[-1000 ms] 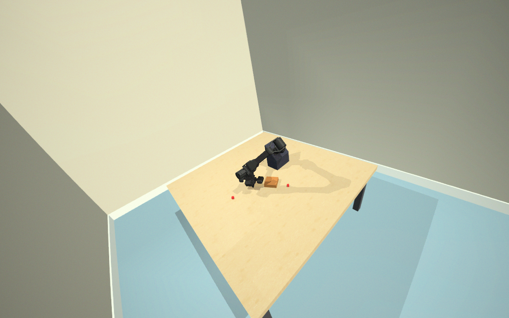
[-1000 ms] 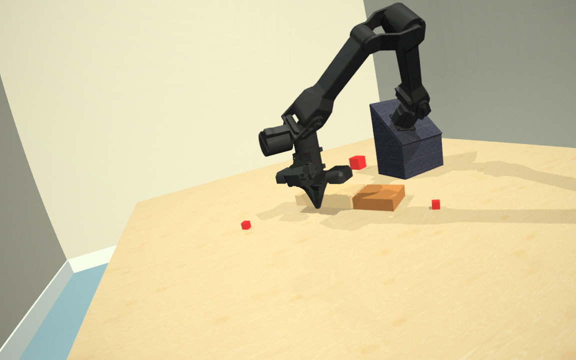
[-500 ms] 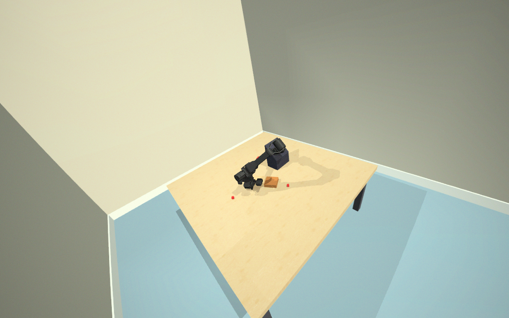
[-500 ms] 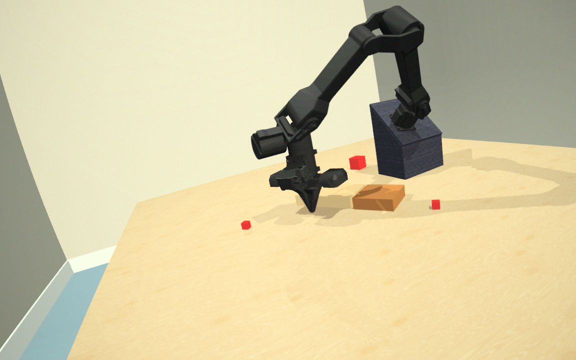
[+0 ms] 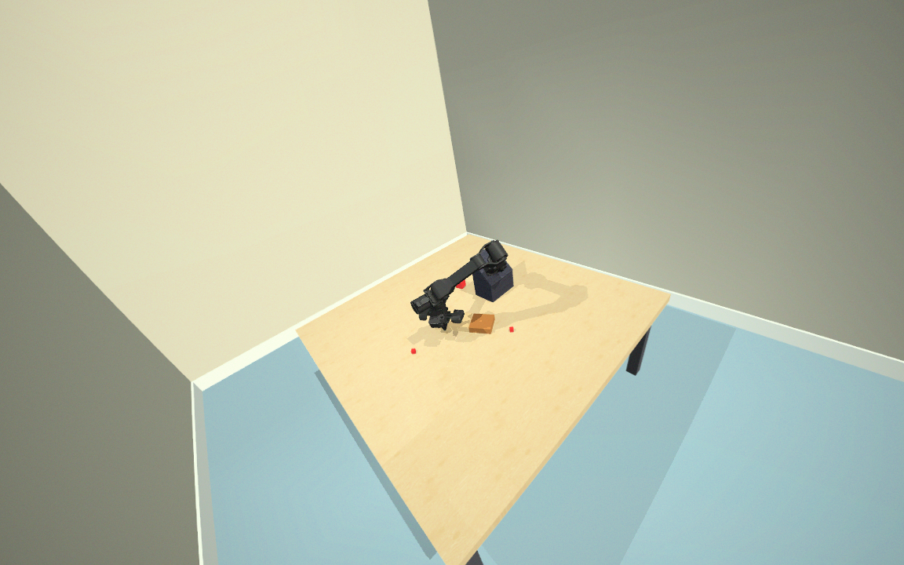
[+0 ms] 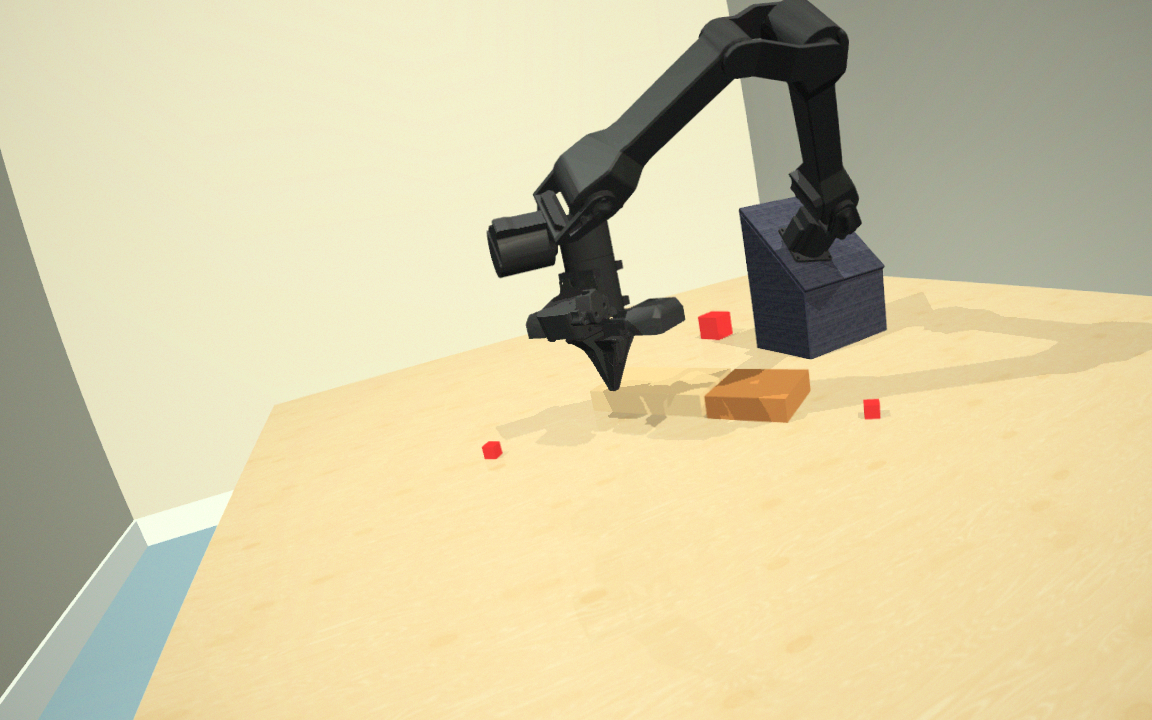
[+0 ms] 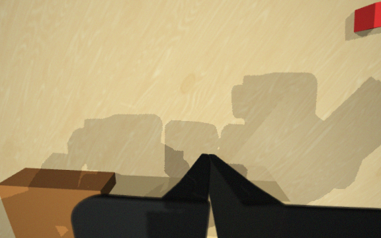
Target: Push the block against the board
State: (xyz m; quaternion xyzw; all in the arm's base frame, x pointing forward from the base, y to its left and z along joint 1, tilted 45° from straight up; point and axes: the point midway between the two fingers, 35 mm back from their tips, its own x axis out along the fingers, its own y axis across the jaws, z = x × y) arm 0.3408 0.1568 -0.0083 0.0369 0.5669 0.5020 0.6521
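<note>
The orange square block (image 5: 481,322) (image 6: 757,395) (image 7: 55,205) lies flat on the table. The pale, wood-coloured board (image 6: 600,400) (image 7: 137,185) lies flat beside it, on its left in the exterior view, and blends into the table. The block's side is against or very close to the board's end; I cannot tell if they touch fully. Their front edges look nearly in line. My gripper (image 6: 613,389) (image 7: 207,160) is shut and empty, pointing down. Its tips are by the board's front side, left of the block in the exterior view. The fingers hide part of the board in the wrist view.
One small red cube (image 5: 413,351) (image 6: 491,450) lies to the left and another (image 5: 512,329) (image 6: 871,409) right of the block. A larger red cube (image 5: 461,284) (image 6: 715,325) is behind, near the dark arm stand (image 5: 493,284) (image 6: 844,308). Arm shadows cross the table (image 5: 483,407) (image 6: 652,555).
</note>
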